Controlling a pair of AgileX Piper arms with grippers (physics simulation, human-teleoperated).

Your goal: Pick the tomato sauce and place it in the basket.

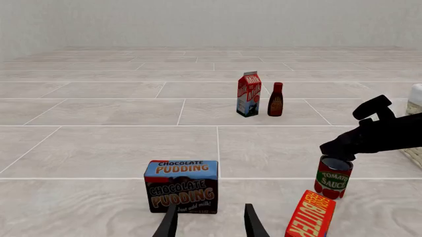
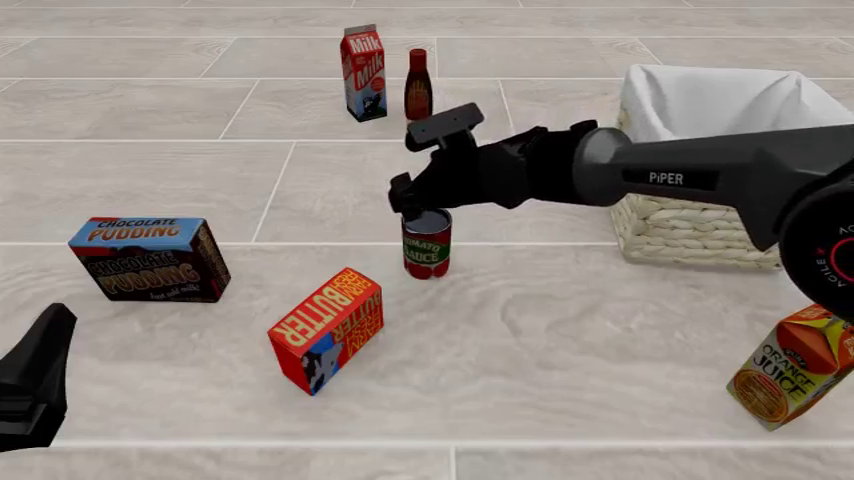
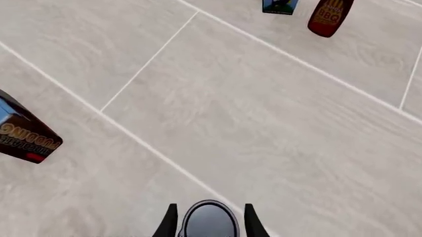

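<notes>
Nearest us, left gripper [image 2: 34, 385] sits low at the table's [image 2: 561, 340] near edge, fingers apart, holding nothing. Next come the butter box [image 2: 327, 328] and pudding box [image 2: 147, 258]. Mid-table the can [image 2: 426, 243] stands upright, right gripper [image 3: 209, 222] straddling its top; we cannot tell if it grips. Basket [image 2: 694, 225] sits right of it; milk carton [image 2: 363, 58] and bottle [image 2: 418, 85] farthest.

Red-labelled tomato sauce [image 2: 426, 245] with green band, cream wicker basket [image 2: 694, 232], orange-red butter box [image 2: 327, 328].
</notes>
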